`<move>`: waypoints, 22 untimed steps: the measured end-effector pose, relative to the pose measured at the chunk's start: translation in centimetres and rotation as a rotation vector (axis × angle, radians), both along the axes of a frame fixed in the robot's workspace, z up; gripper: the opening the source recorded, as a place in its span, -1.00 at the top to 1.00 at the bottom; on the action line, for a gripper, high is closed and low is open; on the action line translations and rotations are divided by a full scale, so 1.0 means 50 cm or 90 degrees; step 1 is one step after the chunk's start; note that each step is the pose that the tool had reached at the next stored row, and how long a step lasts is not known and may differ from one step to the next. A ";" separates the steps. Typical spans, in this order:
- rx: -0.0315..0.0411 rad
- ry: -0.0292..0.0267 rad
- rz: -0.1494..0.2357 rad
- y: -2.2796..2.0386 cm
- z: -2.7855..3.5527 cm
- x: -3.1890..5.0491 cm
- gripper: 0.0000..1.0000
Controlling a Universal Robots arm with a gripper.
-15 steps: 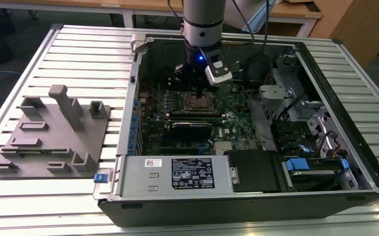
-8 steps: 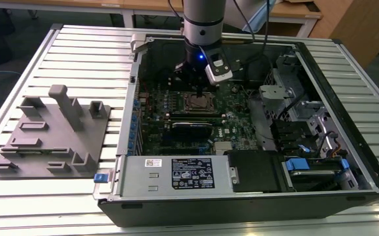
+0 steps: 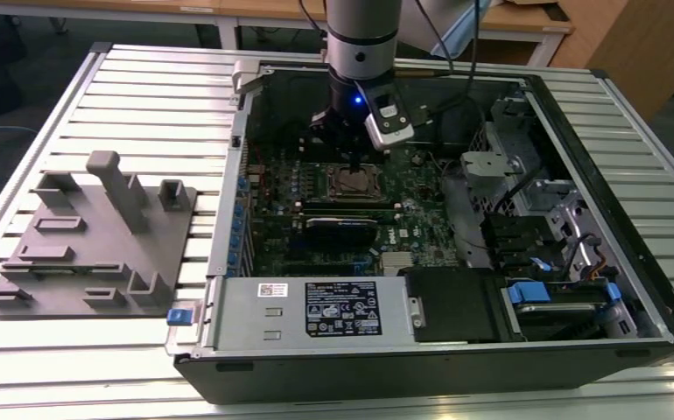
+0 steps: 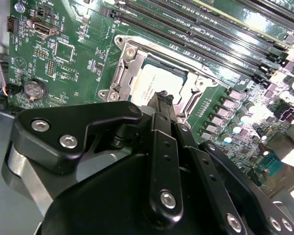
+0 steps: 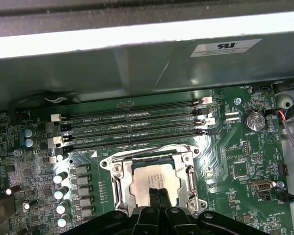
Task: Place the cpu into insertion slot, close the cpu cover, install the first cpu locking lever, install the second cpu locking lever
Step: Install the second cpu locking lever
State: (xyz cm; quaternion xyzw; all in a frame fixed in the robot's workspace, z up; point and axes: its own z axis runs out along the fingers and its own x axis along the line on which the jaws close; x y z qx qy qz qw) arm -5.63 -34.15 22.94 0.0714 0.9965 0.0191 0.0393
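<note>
The cpu [image 5: 141,177] lies flat in the insertion slot [image 4: 164,63] on the green board, its dull metal top showing in both wrist views. The silver cpu cover [image 5: 119,182] lies down around it, framing the chip through its window. My gripper [image 5: 157,189] hangs straight over the socket, shut, its fingertips [image 4: 159,100] pressed together and at or just above the chip's top; touch cannot be told. In the exterior view the gripper [image 3: 353,166] stands over the socket [image 3: 356,183] near the back of the open computer case. The locking levers cannot be made out.
Long black memory slots [image 5: 137,128] run beside the socket toward the case wall [image 5: 137,68]. A coin battery [image 5: 255,120] sits on the board. A grey labelled box [image 3: 313,308] fills the case front. A grey fixture plate [image 3: 92,241] lies at the exterior view's left.
</note>
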 end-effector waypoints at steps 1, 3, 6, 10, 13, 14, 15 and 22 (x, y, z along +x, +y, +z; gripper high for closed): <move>-0.0002 0.0001 0.000 -0.0001 0.001 0.000 0.80; 0.0000 -0.0001 0.000 0.0000 0.002 0.000 0.80; 0.0002 -0.0001 0.000 0.0001 0.002 0.000 0.80; 0.0001 -0.0001 0.000 0.0000 0.014 0.000 0.80; 0.0001 0.0000 0.000 0.0000 0.014 0.000 0.80; 0.0001 -0.0001 0.000 0.0000 0.014 0.000 0.80; 0.0001 0.0000 0.000 0.0000 0.014 0.000 0.80; 0.0001 -0.0001 0.000 -0.0137 0.014 0.000 0.80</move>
